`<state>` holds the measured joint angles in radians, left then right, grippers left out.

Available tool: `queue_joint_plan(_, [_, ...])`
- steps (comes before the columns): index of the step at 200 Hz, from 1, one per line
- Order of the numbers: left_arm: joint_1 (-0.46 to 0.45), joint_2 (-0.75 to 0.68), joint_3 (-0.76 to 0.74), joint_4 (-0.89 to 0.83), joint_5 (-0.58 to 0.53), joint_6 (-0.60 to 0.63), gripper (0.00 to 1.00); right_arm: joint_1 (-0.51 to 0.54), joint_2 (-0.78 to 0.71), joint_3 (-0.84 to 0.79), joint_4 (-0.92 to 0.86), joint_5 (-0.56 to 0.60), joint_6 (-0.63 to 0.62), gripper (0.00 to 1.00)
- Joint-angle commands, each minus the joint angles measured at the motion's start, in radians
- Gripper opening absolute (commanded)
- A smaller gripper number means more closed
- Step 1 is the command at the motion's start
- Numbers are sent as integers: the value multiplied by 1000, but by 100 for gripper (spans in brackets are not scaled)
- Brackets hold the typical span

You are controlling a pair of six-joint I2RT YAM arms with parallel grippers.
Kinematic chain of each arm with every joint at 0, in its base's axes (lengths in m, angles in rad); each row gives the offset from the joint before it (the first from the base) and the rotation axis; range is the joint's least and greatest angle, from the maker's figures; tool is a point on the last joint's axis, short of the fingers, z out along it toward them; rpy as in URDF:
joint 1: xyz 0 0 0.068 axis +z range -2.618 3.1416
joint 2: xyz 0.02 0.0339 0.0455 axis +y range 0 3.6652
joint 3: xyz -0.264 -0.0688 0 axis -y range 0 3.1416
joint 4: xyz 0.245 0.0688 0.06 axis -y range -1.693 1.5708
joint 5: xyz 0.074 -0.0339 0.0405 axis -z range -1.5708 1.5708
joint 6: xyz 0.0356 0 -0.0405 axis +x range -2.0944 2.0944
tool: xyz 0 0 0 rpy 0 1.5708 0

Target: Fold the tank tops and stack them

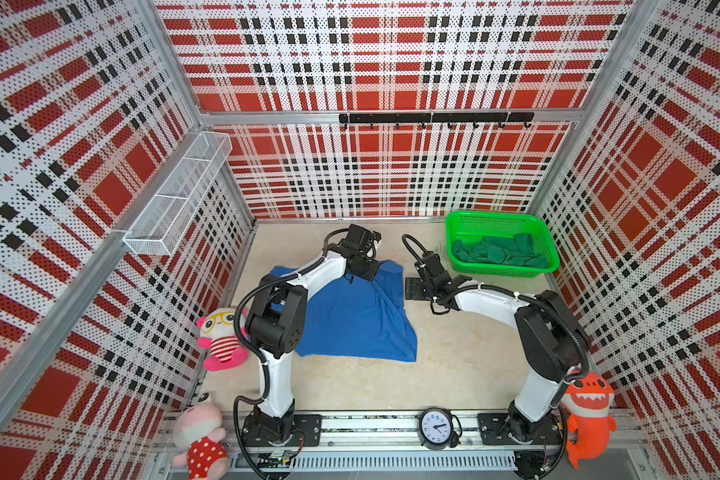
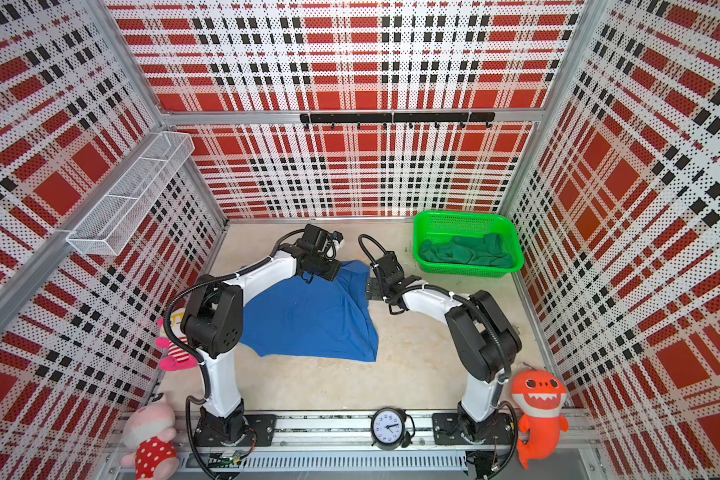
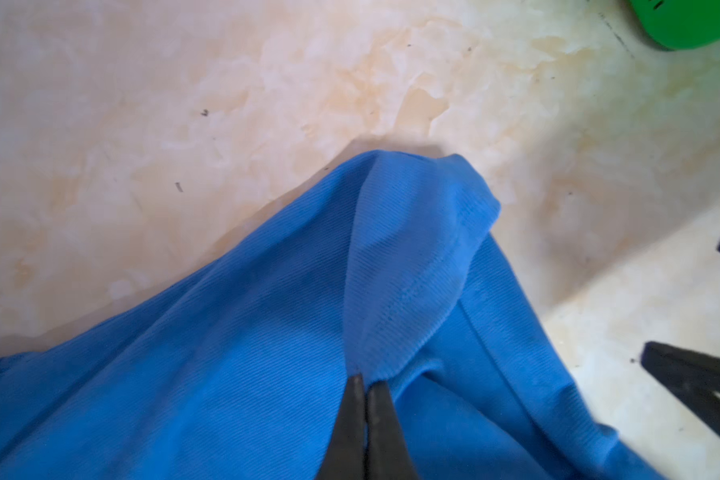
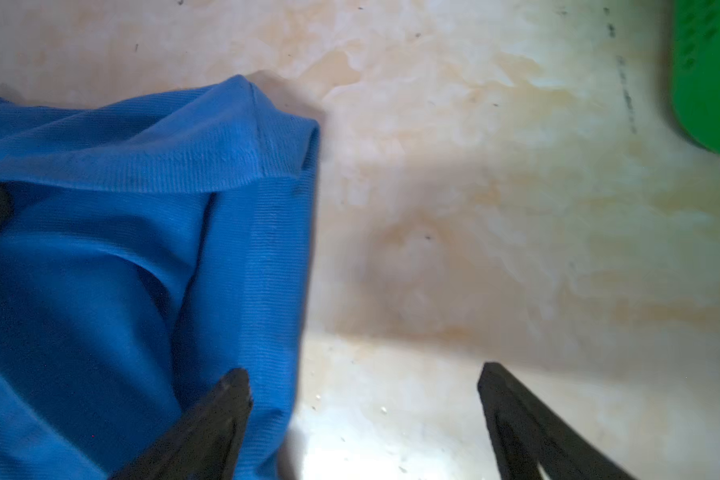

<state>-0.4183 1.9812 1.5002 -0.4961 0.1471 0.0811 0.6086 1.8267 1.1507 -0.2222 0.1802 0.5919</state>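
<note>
The royal blue tank top [image 1: 358,320] [image 2: 308,320] lies spread on the beige table, its far part pulled up into a peak. My left gripper [image 1: 366,270] [image 3: 368,380] is shut on a fold of that blue cloth [image 3: 267,332] near a ribbed hem. My right gripper [image 1: 412,286] [image 4: 362,374] stands open at the blue top's right edge [image 4: 100,249]; one finger is over the cloth, the other over bare table, nothing held. The dark green tank top [image 1: 499,251] [image 2: 462,253] lies crumpled in the basket.
A bright green mesh basket [image 1: 491,216] [image 2: 462,215] stands at the back right. Plush toys sit at the left [image 1: 221,338], front left [image 1: 198,436] and front right [image 1: 589,415]. A clock [image 1: 435,428] rests on the front rail. A wire shelf [image 1: 175,199] hangs on the left wall.
</note>
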Motion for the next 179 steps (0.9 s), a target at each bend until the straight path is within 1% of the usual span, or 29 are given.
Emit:
queue_joint_plan(1, [9, -39, -14, 38, 47, 36, 0, 25, 93, 68, 27, -4, -7, 92])
queue_joint_plan(42, [14, -20, -21, 58, 36, 11, 0, 64, 215, 168, -20, 21, -2, 95])
queue_joint_plan(66, [14, -2, -25, 62, 12, -5, 0, 69, 244, 193, -100, 110, 23, 95])
queue_joint_plan(90, [15, 24, -29, 61, -28, -28, 0, 61, 220, 165, -137, 179, 32, 95])
queue_joint_plan(132, [4, 85, -32, 53, -80, -77, 0, -3, 135, 68, -123, 191, 37, 95])
queue_joint_plan(179, [-22, 136, -23, 30, -159, -86, 0, -83, 42, -10, -113, 192, 12, 95])
